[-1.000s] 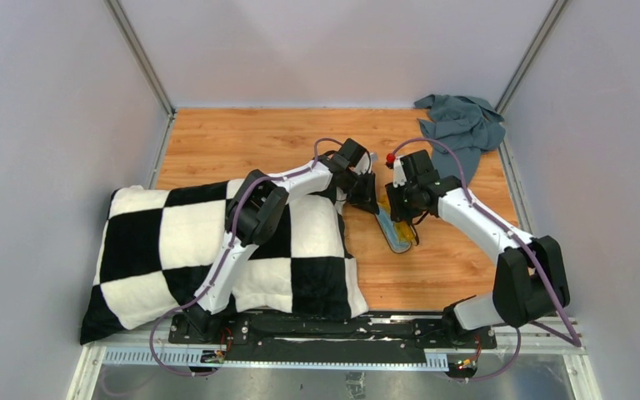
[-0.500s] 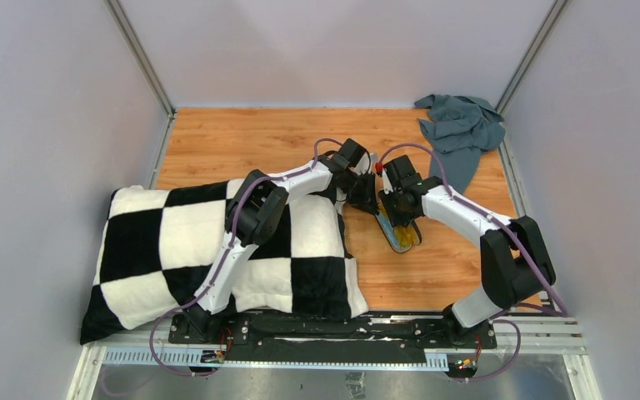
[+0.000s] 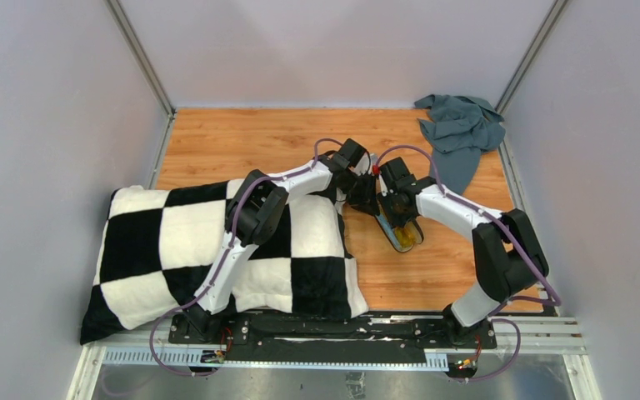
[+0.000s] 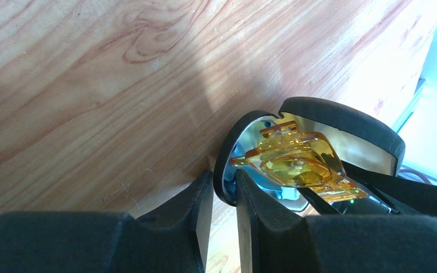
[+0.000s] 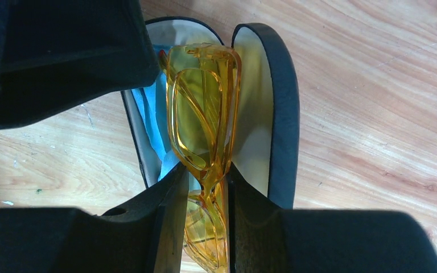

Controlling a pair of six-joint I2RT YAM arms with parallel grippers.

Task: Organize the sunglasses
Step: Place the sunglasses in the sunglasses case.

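The sunglasses (image 5: 202, 125), a folded amber-orange pair, sit lengthwise in the open mouth of the black case (image 5: 279, 114), between its 2 beige-lined shells and over a light-blue cloth (image 5: 153, 131) tucked inside. Whether the frame touches the lining cannot be told. The right gripper (image 5: 205, 222) has its 2 fingers (image 5: 170, 227) closed narrowly around the middle of the pair, 1 finger on each side of the frame.

In the left wrist view the same glasses (image 4: 293, 162) show end-on inside the case (image 4: 341, 116). The left gripper (image 4: 223, 199) straddles 1 wall of the case, with only a slim gap between its fingers (image 4: 256, 210); whether they press on that wall cannot be told.

From above, the case (image 3: 390, 229) lies on the wooden table (image 3: 242, 142) just right of a black-and-white checkered pillow (image 3: 175, 250). Both arms meet over it, the left gripper (image 3: 365, 200) at its far end and the right gripper (image 3: 400, 218) just beside it. A crumpled grey cloth (image 3: 462, 125) lies well apart in the far right corner.
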